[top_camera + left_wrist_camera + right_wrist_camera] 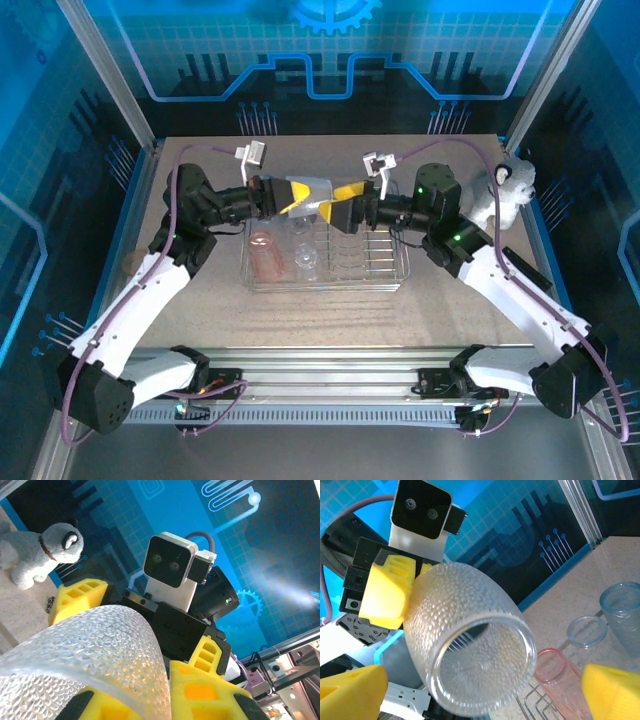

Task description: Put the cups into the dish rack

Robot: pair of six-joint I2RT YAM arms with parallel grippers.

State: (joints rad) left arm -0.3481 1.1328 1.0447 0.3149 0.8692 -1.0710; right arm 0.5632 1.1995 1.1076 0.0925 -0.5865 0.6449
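Observation:
A clear dimpled cup (pixel 314 190) hangs in the air above the dish rack (pixel 385 268), lying on its side. My left gripper (pixel 297 195) is shut on the wall at its open end; in the left wrist view the cup (pixel 95 650) lies across that gripper (pixel 165 700). My right gripper (pixel 345 208) faces it, open. In the right wrist view the cup's closed base (pixel 480 665) sits between the spread fingers of that gripper (pixel 482 695), which do not touch it. A pink cup (pixel 265 255) and a clear cup (pixel 305 258) lie in the rack.
A grey plush toy (pixel 500 190) sits at the table's right edge, also in the left wrist view (pixel 40 555). Beside the pink cup (pixel 560 675), the right wrist view shows two bluish clear cups (pixel 587 630) (pixel 622 610) and rack wires (pixel 535 700).

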